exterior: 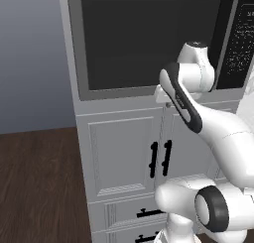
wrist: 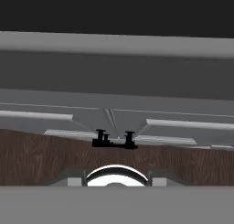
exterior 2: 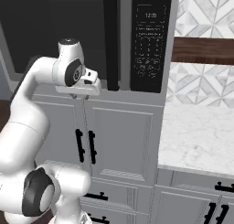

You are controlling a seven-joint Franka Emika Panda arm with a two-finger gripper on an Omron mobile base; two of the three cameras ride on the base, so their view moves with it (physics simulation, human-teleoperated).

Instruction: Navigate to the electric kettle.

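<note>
The electric kettle is out of view. My gripper [exterior 2: 79,97] hangs fingers-down from the raised wrist, close in front of the tall grey cabinet [exterior: 124,152], just below the dark microwave door. It also appears in the left base view, where the gripper [exterior: 167,104] sits at the same seam. Its fingertips stand apart, open, with nothing between them. The hand view looks down the cabinet front to a black drawer handle [wrist: 114,141] and the wooden floor.
A built-in microwave [exterior: 134,43] and its black control panel [exterior 2: 148,40] fill the upper cabinet. Double doors with black handles [exterior 2: 85,145] are below. A white marble counter [exterior 2: 196,136] with a patterned backsplash extends to the right. Dark wooden floor [exterior: 34,182] lies open to the left.
</note>
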